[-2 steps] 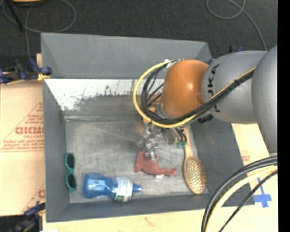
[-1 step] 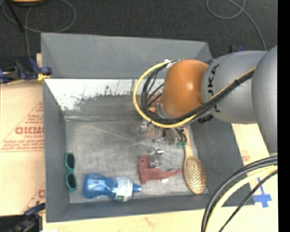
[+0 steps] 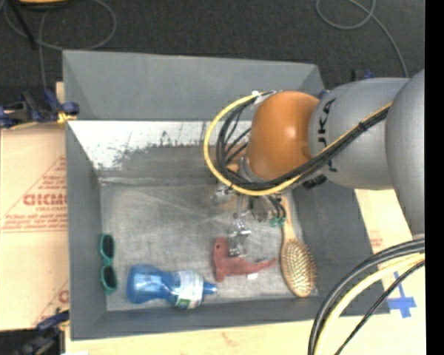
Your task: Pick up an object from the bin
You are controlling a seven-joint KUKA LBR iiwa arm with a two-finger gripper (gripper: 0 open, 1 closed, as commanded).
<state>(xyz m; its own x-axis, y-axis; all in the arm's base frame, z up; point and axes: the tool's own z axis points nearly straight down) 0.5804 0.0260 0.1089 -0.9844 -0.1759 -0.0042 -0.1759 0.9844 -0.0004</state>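
Note:
The gripper (image 3: 240, 237) hangs under the arm's orange cover in the right half of the bin, its tip just above the upper end of a red plastic toy (image 3: 232, 264) that lies flat near the front wall. Whether the tip touches the toy I cannot tell. A wooden hairbrush (image 3: 297, 265) lies right of the toy, bristles up, its handle running up under the gripper body. Left of the toy, a blue bottle (image 3: 161, 285) with a white label lies on its side along the front wall.
A pair of green sunglasses (image 3: 106, 263) lies by the left wall at the front. The arm and its looped cables cover the right rear of the bin. Bare floor lies in the middle and left rear.

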